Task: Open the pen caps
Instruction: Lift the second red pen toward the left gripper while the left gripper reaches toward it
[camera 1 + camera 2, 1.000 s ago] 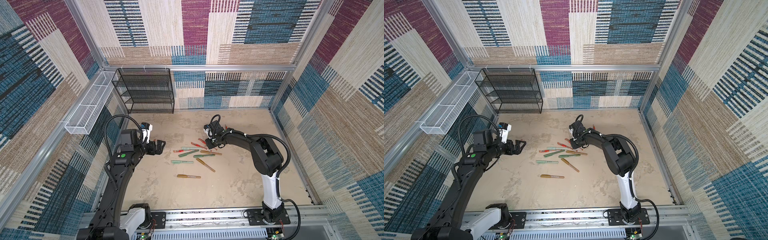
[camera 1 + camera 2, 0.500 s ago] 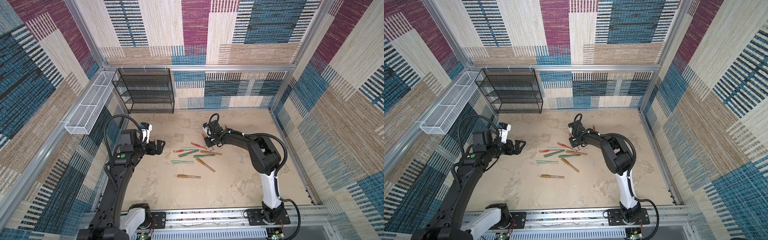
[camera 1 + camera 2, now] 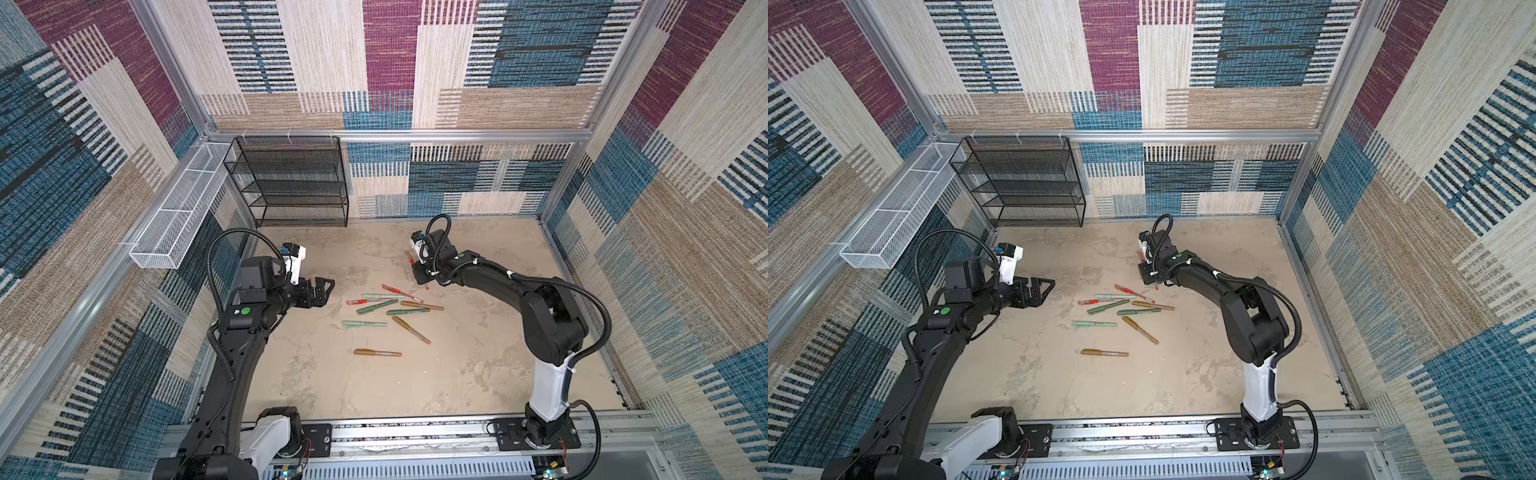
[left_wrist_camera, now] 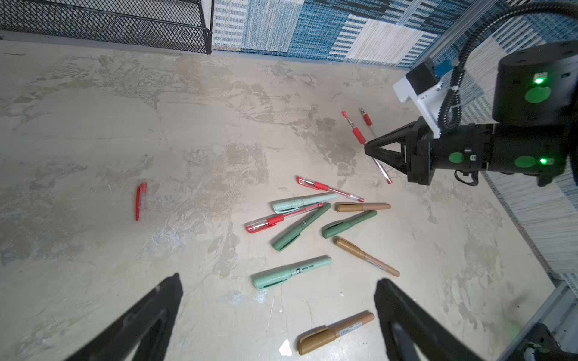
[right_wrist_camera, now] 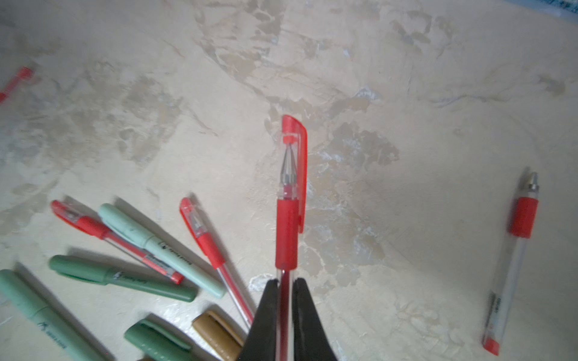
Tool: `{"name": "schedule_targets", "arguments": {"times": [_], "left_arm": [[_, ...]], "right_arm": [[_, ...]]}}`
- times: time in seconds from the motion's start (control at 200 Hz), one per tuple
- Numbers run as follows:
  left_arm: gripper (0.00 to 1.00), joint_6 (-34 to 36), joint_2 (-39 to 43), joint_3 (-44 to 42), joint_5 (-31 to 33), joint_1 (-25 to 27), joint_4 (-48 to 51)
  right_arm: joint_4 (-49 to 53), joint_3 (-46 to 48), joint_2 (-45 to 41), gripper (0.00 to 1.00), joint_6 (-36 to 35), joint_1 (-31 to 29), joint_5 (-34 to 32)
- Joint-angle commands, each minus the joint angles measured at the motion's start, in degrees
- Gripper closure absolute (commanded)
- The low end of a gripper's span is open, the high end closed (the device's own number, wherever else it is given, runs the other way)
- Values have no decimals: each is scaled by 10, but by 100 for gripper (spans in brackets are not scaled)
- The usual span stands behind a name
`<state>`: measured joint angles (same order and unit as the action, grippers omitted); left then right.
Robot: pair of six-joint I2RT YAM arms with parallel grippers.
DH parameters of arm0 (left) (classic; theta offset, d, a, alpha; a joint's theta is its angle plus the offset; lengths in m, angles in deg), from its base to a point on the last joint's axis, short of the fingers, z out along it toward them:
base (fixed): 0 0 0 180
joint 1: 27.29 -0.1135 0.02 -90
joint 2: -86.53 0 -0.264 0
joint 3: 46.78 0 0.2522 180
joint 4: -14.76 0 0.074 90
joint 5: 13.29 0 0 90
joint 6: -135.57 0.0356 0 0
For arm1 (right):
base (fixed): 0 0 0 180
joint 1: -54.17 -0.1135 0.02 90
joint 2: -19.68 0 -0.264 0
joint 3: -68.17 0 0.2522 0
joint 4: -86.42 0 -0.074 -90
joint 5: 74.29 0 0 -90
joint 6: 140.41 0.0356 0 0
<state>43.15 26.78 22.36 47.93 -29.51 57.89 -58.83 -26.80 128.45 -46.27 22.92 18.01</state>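
Observation:
My right gripper (image 5: 284, 286) is shut on the clear barrel of a red pen (image 5: 286, 237), and the pen's red cap (image 5: 295, 150) is still on its tip. In both top views this gripper (image 3: 417, 272) (image 3: 1148, 274) hangs over the back of the table, behind the pile of pens (image 3: 386, 309). The left wrist view shows the held red pen (image 4: 355, 132) crossing the fingertips. Capped mint (image 4: 292, 272), dark green (image 4: 300, 228) and bronze pens (image 4: 336, 333) lie on the table. My left gripper (image 3: 324, 291) (image 4: 278, 283) is open and holds nothing, left of the pile.
A loose red cap (image 4: 140, 201) lies apart from the pile. An uncapped red pen (image 5: 516, 250) lies beside my right gripper. A black mesh shelf (image 3: 291, 183) stands at the back left, and a white wire basket (image 3: 178, 220) hangs on the left wall.
My right gripper's jaws have closed on the red pen, and it has shifted slightly toward the back. The left arm has not moved.

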Motion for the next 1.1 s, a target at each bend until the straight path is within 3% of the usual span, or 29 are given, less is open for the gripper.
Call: {"name": "schedule_targets", "arguments": {"times": [0.0, 0.255, 0.526, 0.736, 1.002, 1.097], "left_arm": [[0, -30, -1, 3, -39, 0, -20], [4, -70, -3, -5, -110, -1, -44], [8, -124, -4, -25, -172, -2, -88], [14, -155, -14, -29, -168, -2, -102], [32, -182, -19, -41, -160, -4, -125], [47, -183, -15, -50, -145, -4, -131]], "right_arm": [[-58, 30, -45, 95, 41, -17, 24], [-150, 87, -118, 96, 115, -90, 34], [-213, 89, -120, 96, 165, -175, 26], [-252, 87, -108, 97, 195, -228, 12], [-249, 49, -76, 97, 186, -273, 16], [-260, 49, -72, 97, 182, -281, 19]]}}
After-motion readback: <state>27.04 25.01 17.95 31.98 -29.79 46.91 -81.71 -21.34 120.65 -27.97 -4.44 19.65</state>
